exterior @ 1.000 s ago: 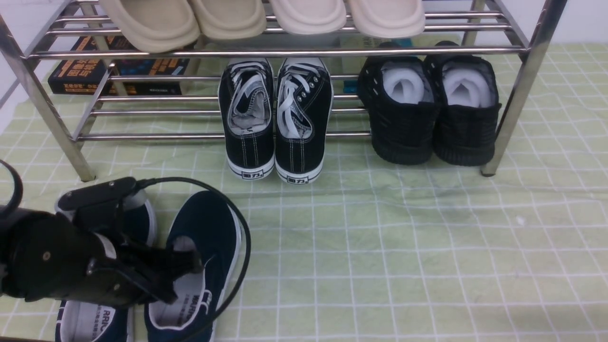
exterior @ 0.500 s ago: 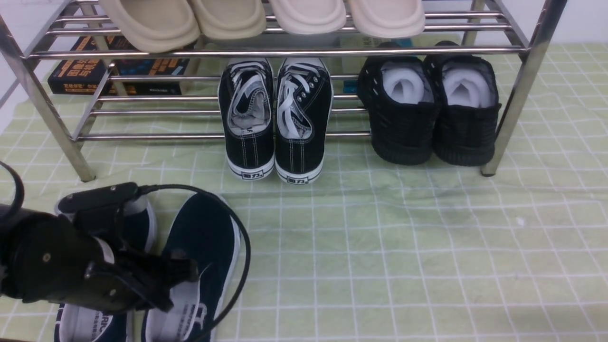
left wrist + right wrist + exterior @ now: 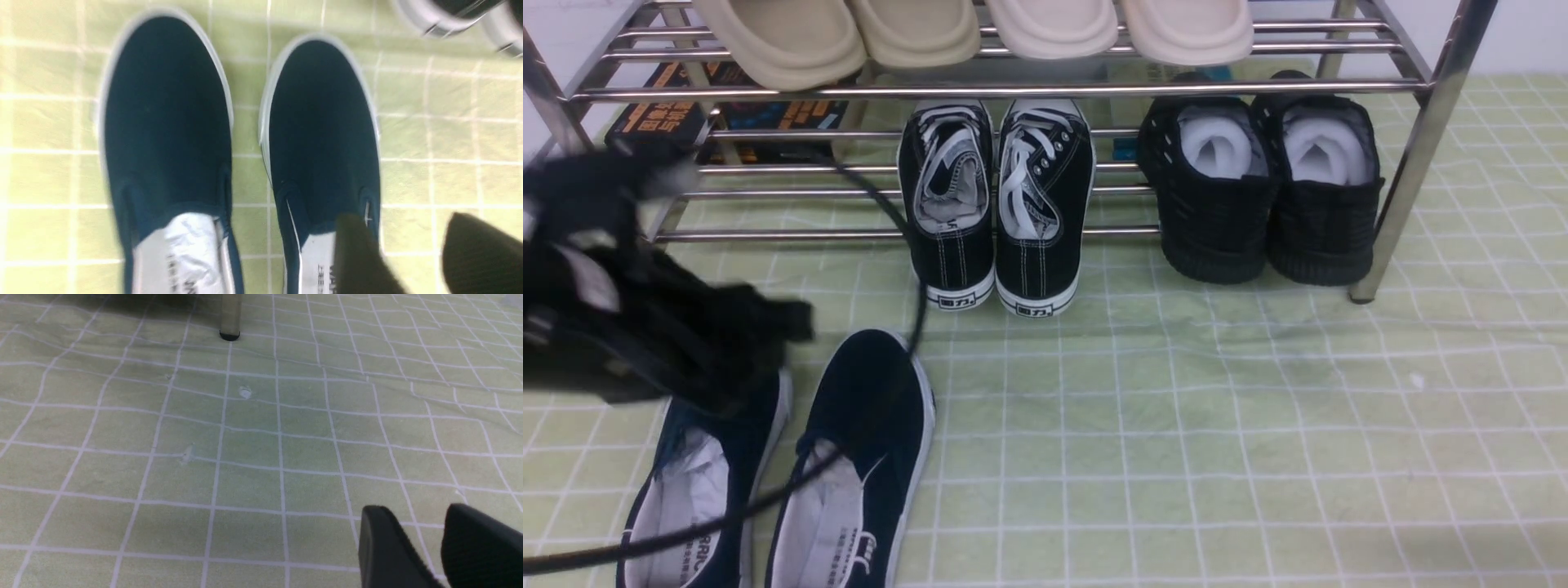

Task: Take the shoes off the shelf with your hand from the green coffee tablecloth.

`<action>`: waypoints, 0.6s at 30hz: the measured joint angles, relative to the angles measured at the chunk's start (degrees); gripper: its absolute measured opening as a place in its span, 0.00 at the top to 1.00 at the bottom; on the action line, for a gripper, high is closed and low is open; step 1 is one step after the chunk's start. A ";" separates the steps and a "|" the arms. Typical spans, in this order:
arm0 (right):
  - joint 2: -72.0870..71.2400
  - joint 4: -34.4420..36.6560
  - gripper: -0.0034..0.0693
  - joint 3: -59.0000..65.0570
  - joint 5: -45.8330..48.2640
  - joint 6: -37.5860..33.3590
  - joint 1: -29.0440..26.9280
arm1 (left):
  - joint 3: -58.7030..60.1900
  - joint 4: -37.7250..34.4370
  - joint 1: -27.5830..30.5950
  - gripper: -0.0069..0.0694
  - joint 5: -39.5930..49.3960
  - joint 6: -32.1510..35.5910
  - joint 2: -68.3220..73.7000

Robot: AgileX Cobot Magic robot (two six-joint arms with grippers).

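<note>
The navy slip-on shoes (image 3: 866, 408) lie side by side on the green checked tablecloth (image 3: 1217, 425), in front of the chrome shelf (image 3: 1013, 88), at the near left. My left gripper (image 3: 780, 327) is blurred and hangs above and behind them, touching neither. In the left wrist view both shoes (image 3: 163, 122) show from above, with white paper in their openings. The left gripper (image 3: 404, 228) is open and empty beside the right-hand shoe (image 3: 322, 130). My right gripper (image 3: 414, 516) is open and empty over bare cloth; it is out of the front view.
Black lace-up sneakers (image 3: 996, 204) and all-black knit shoes (image 3: 1258, 196) stand on the shelf's lower tier. Beige slippers (image 3: 972, 28) lie on the top tier. Books (image 3: 727, 122) lie behind the shelf's left end. A shelf leg (image 3: 230, 318) stands ahead of the right gripper.
My left gripper has let go of the right-hand navy shoe and risen up and back toward the shelf. Both shoes stay on the cloth.
</note>
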 joint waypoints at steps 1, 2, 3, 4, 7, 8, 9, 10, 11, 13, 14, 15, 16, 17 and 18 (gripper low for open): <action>0.00 0.00 0.63 0.00 0.00 0.00 0.00 | -1.09 0.40 0.00 0.59 1.72 0.00 -0.94; 0.00 0.00 0.63 0.00 0.00 0.00 0.00 | -3.68 1.49 0.00 0.70 6.19 0.42 -3.53; 0.00 0.00 0.63 0.00 0.00 0.00 0.00 | -4.22 1.71 0.00 0.73 7.29 0.56 -4.20; 0.00 0.00 0.63 0.00 0.00 0.00 0.00 | -5.71 2.63 0.00 0.83 11.40 1.37 -6.99; 0.00 0.00 0.63 0.00 0.00 0.00 0.00 | -6.66 3.51 0.00 0.90 17.22 3.23 -11.92; 0.00 0.00 0.63 0.00 0.00 0.00 0.00 | -6.59 3.64 0.00 0.91 19.60 3.87 -14.35; 0.00 0.00 0.63 0.00 0.00 0.00 0.00 | -6.52 3.64 0.00 0.91 19.96 3.87 -14.77; 0.00 0.00 0.63 0.00 0.00 0.00 0.00 | -5.67 3.64 0.00 0.91 21.54 4.28 -18.28; 0.00 0.00 0.63 0.00 0.00 0.00 0.00 | -4.22 3.64 0.00 0.91 21.69 4.42 -20.72; 0.00 0.00 0.63 0.00 0.00 0.00 0.00 | -0.28 3.58 0.00 0.91 20.16 5.35 -26.07; 0.00 0.00 0.63 0.00 0.00 0.00 0.00 | 1.83 3.58 0.00 0.91 18.73 5.79 -28.37; 0.00 0.00 0.63 0.00 0.00 0.00 0.00 | 2.98 3.58 0.00 0.91 17.89 6.02 -29.56; 0.00 0.00 0.63 0.00 0.00 0.00 0.00 | 4.85 3.51 0.00 0.91 16.02 6.25 -31.98; 0.00 0.00 0.63 0.00 0.00 0.00 0.00 | 10.36 2.83 0.00 0.91 11.68 6.15 -36.32; 0.00 0.00 0.63 0.00 0.00 0.00 0.00 | 14.10 1.91 0.00 0.91 9.19 5.58 -39.40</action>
